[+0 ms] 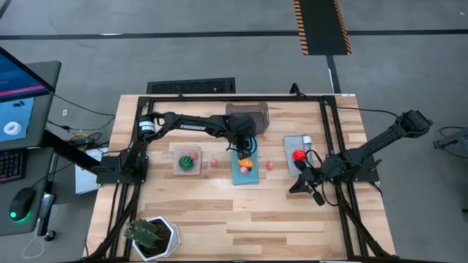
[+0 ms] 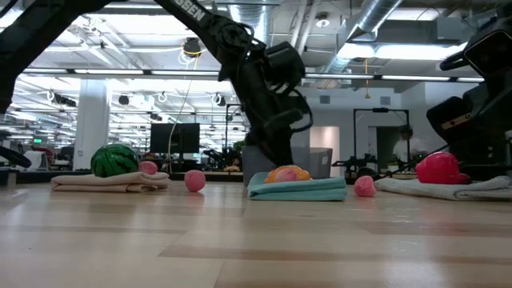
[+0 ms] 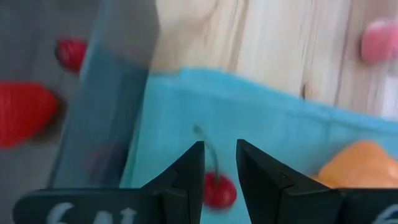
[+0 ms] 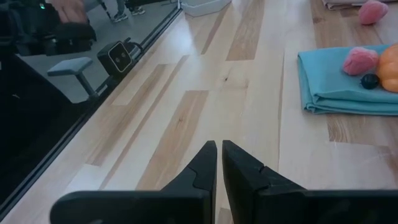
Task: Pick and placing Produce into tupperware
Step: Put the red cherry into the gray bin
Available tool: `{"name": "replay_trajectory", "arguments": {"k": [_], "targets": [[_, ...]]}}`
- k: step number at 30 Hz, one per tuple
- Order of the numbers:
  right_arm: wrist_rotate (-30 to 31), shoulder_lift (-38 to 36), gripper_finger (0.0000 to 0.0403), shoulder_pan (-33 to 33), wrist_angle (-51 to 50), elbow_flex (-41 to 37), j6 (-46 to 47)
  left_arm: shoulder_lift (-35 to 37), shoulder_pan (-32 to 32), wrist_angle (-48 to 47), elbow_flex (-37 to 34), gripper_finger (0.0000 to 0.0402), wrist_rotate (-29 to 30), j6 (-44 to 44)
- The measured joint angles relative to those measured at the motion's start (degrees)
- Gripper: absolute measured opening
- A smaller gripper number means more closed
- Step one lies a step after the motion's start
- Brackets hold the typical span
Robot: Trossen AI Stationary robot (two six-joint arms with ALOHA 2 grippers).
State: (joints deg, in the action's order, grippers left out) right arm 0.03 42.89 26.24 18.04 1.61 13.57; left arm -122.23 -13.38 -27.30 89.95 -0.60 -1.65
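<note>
The tupperware (image 1: 248,115) stands on the far middle of the table. Through its grey wall (image 3: 115,93) two red pieces (image 3: 25,112) show inside. My left gripper (image 3: 219,146) hangs just on the near side of it, over the far end of the blue mat (image 1: 246,174). Its fingers are narrowly open over a small red cherry (image 3: 219,190) with a thin stem. An orange piece (image 2: 286,174) and a pink one (image 4: 360,60) lie on the same mat. My right gripper (image 4: 219,146) is barely open and held above the table's near right (image 1: 314,191). My left gripper points down at the mat, and the cherry's body (image 3: 222,194) fills the gap between its fingers (image 3: 193,171). Whether the fingers touch the cherry I cannot tell. The stem (image 3: 205,146) lies on the mat toward the fingertips.
A green melon (image 1: 189,161) sits on a tan mat, and a red piece (image 1: 298,155) on a grey mat at the right. Loose pink pieces (image 1: 213,162) (image 1: 269,166) lie on the wood beside the blue mat. A potted plant (image 1: 153,235) stands at the near left corner.
</note>
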Motion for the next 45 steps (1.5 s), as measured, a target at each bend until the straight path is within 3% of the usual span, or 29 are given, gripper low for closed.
{"name": "replay_trajectory", "arguments": {"k": [22,36,45], "targets": [[0.0,0.0,0.0049,0.0,0.0,0.0,0.0,-0.5,-0.4,-0.3,0.0,0.0082,-0.1,0.1],[0.0,0.0,0.0049,0.0,0.0,0.0,0.0,-0.6,-0.4,-0.2,0.0,0.0043,0.7,0.4],[0.0,0.0,0.0049,0.0,0.0,0.0,0.0,-0.6,-0.3,-0.4,0.0,0.0041,-0.9,-1.0]]}}
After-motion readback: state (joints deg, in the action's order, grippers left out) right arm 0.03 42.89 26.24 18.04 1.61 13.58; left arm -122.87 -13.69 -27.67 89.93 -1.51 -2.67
